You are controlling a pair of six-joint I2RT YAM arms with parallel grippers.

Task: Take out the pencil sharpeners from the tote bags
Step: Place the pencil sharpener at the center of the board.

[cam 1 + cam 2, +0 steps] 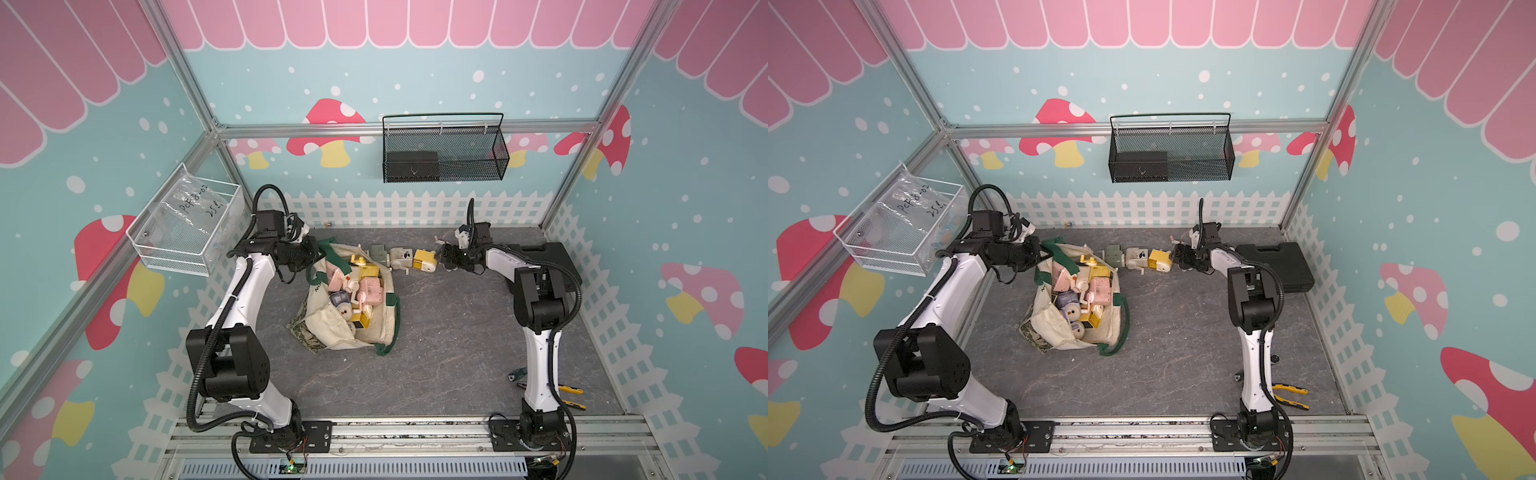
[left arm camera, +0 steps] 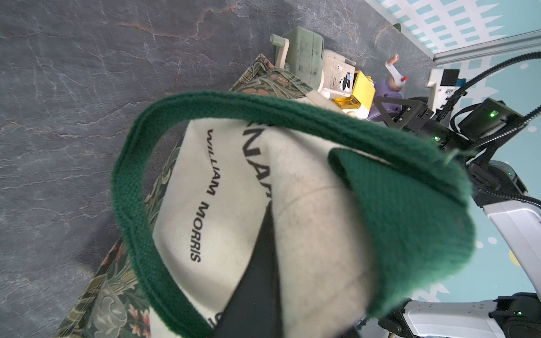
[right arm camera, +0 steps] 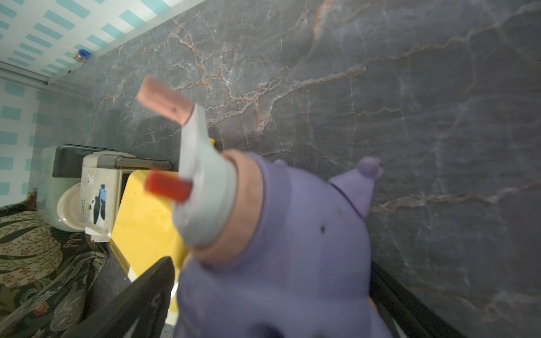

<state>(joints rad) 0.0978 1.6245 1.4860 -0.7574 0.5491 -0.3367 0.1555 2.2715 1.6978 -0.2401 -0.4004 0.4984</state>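
Grey marbled tabletop [image 1: 436,332] is enclosed by pastel walls [image 1: 415,83] printed with mushrooms and a white picket fence. The tote bag [image 1: 332,332] is set near the middle of the tabletop, its mouth open upward. The pencil sharpeners [image 1: 370,291] are seen heaped inside it in pink, yellow, cream and purple. Three more are lined up on the tabletop just beyond the bag: a green sharpener [image 1: 378,252], a cream sharpener [image 1: 401,257] and a yellow sharpener [image 1: 424,259], set close side by side. The left gripper [image 1: 313,251] is closed tight on the bag's rim at the far corner, where a dark green strap handle [image 2: 205,102] is looped. In the left wrist view one black finger [image 2: 257,278] is pressed against cream canvas lettered "WILLIAM MORRIS". The right gripper [image 1: 445,257] is placed at the end of the row, just beside the yellow sharpener. Its jaws are spread wide on either side of a purple sharpener [image 3: 292,248] with a grey crank. The purple body is only flanked, not pinched. A black case [image 1: 1279,262] is lain by the right wall, and yellow-handled pliers [image 1: 569,390] are found near the right arm's base. A black mesh basket [image 1: 444,153] is hung on the back wall, and a white wire basket [image 1: 187,224] on the left one.
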